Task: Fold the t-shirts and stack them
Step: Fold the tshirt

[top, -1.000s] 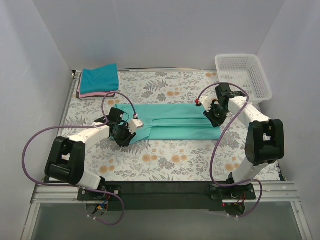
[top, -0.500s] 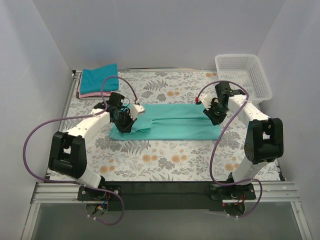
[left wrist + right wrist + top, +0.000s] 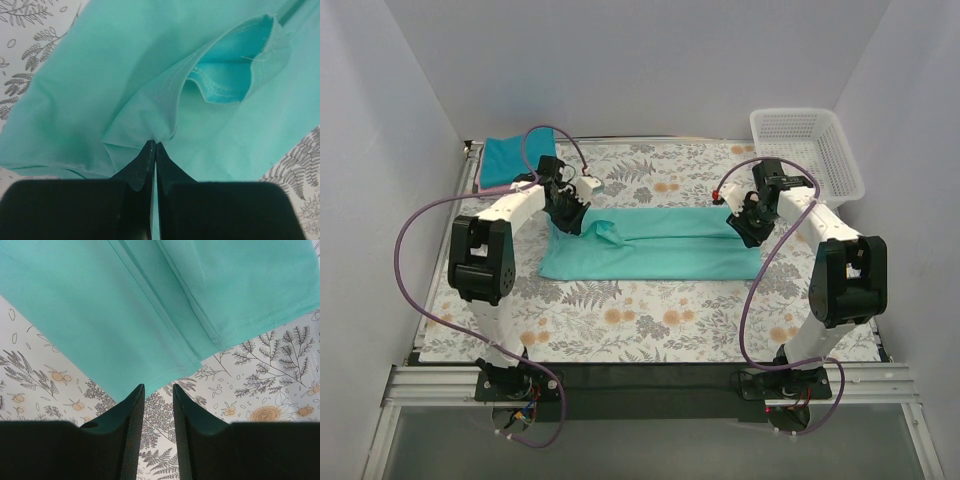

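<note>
Left pincer (image 3: 153,150) clamped tight on a pinched fold of the sea-green t-shirt (image 3: 660,250) — at the shirt's end farthest from the basket (image 3: 806,113). Right pincer (image 3: 158,390) part open, gripping nothing, tips over the shirt's basket-side edge. Shirt lies as a long band on the floral tabletop (image 3: 650,320). Darker teal-blue t-shirt (image 3: 502,158) folded — far corner opposite the basket.

L gripper (image 3: 153,146) pinched tight, R gripper (image 3: 158,391) ajar
</note>
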`<state>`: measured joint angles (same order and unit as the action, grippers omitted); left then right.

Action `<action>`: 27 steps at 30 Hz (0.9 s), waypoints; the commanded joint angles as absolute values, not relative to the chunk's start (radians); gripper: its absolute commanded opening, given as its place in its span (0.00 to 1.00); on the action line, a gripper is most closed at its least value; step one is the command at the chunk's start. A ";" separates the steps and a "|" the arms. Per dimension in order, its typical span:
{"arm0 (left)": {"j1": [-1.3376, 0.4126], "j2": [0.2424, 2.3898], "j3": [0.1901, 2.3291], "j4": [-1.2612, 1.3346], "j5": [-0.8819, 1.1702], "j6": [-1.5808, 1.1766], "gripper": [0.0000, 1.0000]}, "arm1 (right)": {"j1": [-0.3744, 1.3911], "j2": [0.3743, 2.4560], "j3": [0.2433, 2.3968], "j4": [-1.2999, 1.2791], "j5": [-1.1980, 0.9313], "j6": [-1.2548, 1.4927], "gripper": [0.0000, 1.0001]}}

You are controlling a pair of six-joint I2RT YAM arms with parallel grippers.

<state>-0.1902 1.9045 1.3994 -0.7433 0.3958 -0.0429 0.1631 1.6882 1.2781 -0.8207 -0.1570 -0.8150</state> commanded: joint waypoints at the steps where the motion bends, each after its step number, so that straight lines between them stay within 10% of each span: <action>1: -0.190 1.920 1.471 -0.700 0.387 -0.069 0.00 | 0.158 1.697 1.310 -0.833 -0.172 -0.822 0.31; 13: -0.190 2.031 1.569 -0.654 0.353 -0.118 0.00 | 0.160 1.726 1.308 -0.833 -0.195 -0.807 0.32; 21: -0.192 1.873 1.523 -0.581 0.434 -0.300 0.30 | 0.161 1.796 1.361 -0.821 -0.233 -0.769 0.23; 27: -0.255 1.778 1.401 -0.587 0.408 -0.376 0.30 | 0.164 1.862 1.397 -0.792 -0.256 -0.729 0.19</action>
<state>-0.2234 1.8584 1.4349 -0.6025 0.3897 -0.3107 0.1635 1.8397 1.3499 -0.8101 -0.2184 -0.7635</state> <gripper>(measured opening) 0.300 0.193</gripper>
